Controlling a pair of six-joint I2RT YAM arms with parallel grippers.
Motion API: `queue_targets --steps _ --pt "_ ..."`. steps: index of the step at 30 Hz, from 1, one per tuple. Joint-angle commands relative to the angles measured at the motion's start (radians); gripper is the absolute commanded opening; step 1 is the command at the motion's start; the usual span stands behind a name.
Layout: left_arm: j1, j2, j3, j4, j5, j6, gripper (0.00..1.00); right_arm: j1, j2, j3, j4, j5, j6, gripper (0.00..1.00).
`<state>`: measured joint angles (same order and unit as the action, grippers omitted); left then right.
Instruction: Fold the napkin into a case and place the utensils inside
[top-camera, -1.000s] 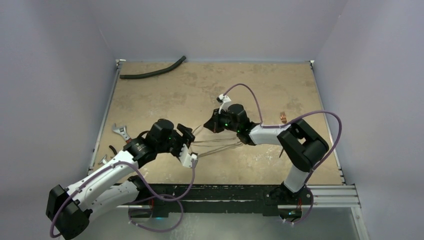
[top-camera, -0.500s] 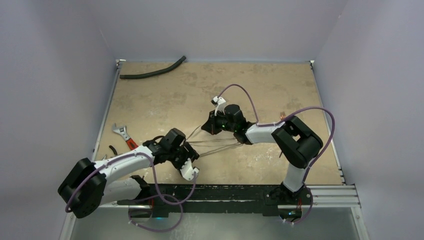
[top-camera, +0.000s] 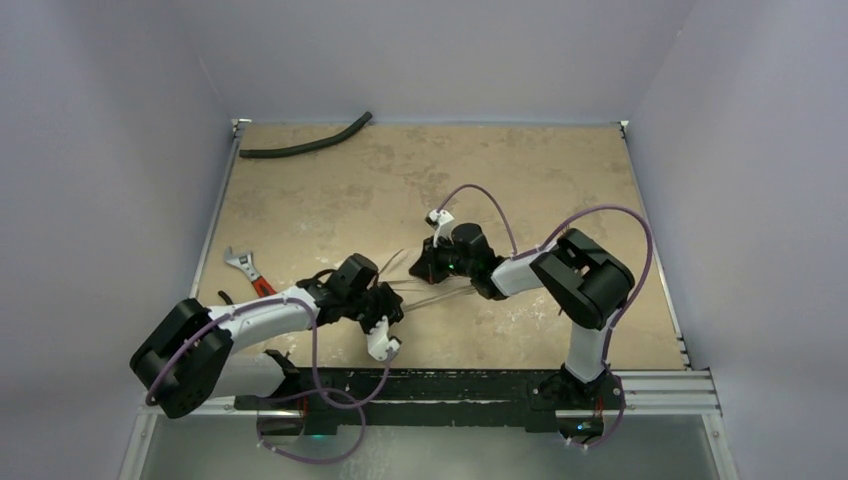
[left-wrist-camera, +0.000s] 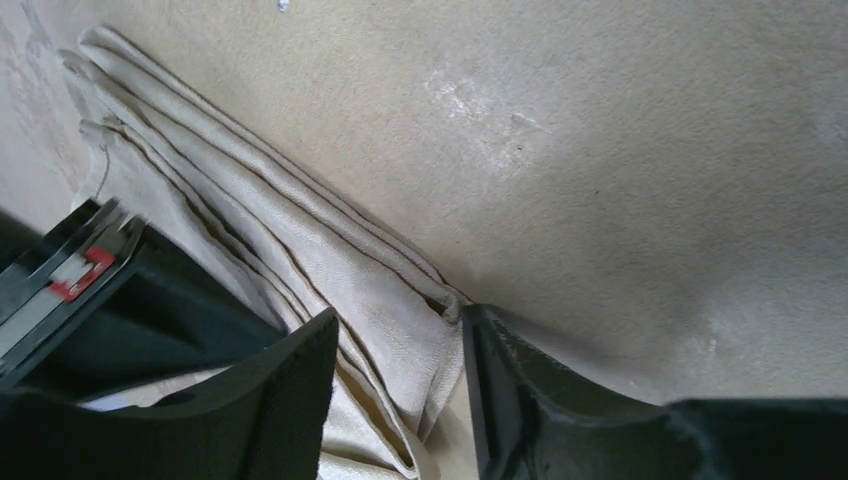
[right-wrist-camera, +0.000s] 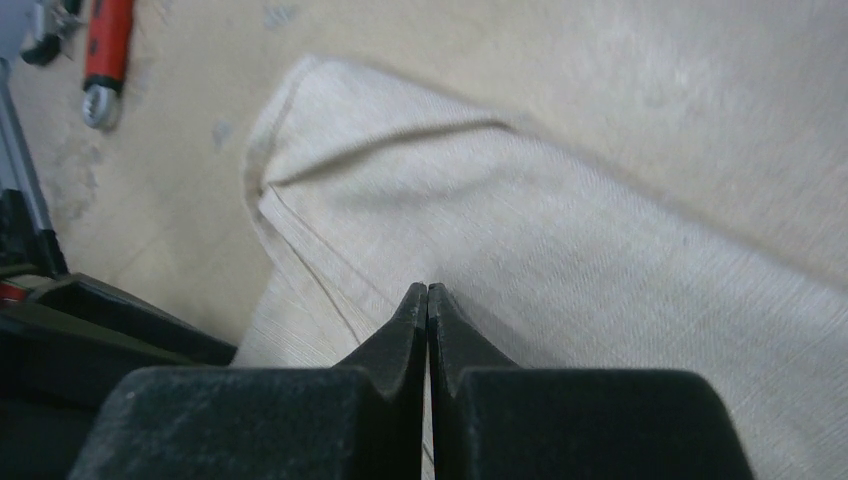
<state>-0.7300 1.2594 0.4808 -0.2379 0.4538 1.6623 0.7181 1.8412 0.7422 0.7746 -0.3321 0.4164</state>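
Folded napkin (left-wrist-camera: 300, 240), near end behind left pincer (left-wrist-camera: 400, 325)

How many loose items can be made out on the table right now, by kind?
Napkin: 1
Black hose: 1
Red-handled wrench: 1
Unclear dark item beside the wrench: 1
Total: 4

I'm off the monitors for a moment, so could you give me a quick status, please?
Left gripper open, astride end of folded napkin. Right gripper shut, over napkin. Wrench lies left, apart from the cloth.
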Motion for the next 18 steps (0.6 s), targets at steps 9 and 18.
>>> queue_targets --steps 9,18 --pt "-0.008 0.041 -0.026 0.047 -0.052 -0.034 0.00 0.019 0.018 -0.112 0.093 0.108 0.036 0.00" --pt "-0.004 -0.085 -0.001 -0.063 -0.083 -0.142 0.00 0.075 -0.098 -0.166 0.110 0.200 -0.005 0.00"
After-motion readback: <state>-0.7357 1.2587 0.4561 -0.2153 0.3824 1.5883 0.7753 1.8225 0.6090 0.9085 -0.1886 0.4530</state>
